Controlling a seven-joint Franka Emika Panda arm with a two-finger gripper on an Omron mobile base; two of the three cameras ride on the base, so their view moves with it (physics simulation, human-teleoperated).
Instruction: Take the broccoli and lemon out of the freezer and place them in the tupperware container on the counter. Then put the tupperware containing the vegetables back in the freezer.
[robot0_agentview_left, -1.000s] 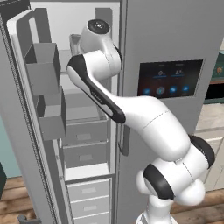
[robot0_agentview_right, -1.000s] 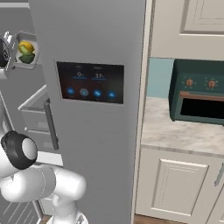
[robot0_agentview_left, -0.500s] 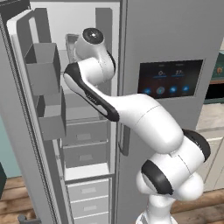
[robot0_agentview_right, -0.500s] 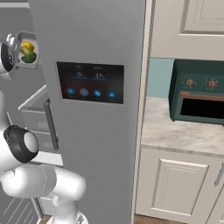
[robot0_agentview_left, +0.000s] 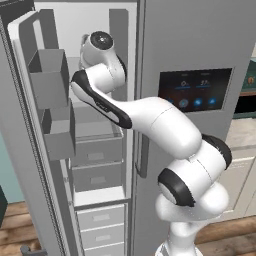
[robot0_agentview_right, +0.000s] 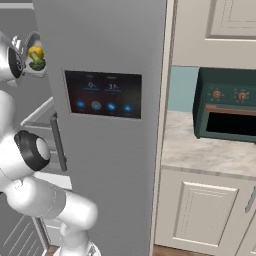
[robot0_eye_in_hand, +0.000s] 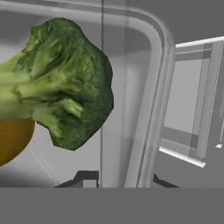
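The broccoli (robot0_eye_in_hand: 65, 87) and the lemon (robot0_eye_in_hand: 11, 140) lie side by side inside the grey tupperware container (robot0_eye_in_hand: 151, 109). The container is up inside the open left side of the freezer (robot0_agentview_left: 200, 40). My gripper (robot0_eye_in_hand: 124, 180) has one dark fingertip on each side of the container's rounded rim and is shut on it. In the right base view the lemon (robot0_agentview_right: 35, 51) and the broccoli (robot0_agentview_right: 38, 63) show at the upper left, beside the freezer's closed door (robot0_agentview_right: 100, 40). In the left base view my arm hides the hand.
Grey door bins (robot0_agentview_left: 50, 77) hang on the open freezer door to the left of my arm, with drawers (robot0_agentview_left: 97, 155) below it. To the right, a dark green toaster oven (robot0_agentview_right: 227, 105) stands on the beige counter (robot0_agentview_right: 210, 150).
My arm has pushed a little further into the freezer. The container with the broccoli and lemon has shifted slightly with it.
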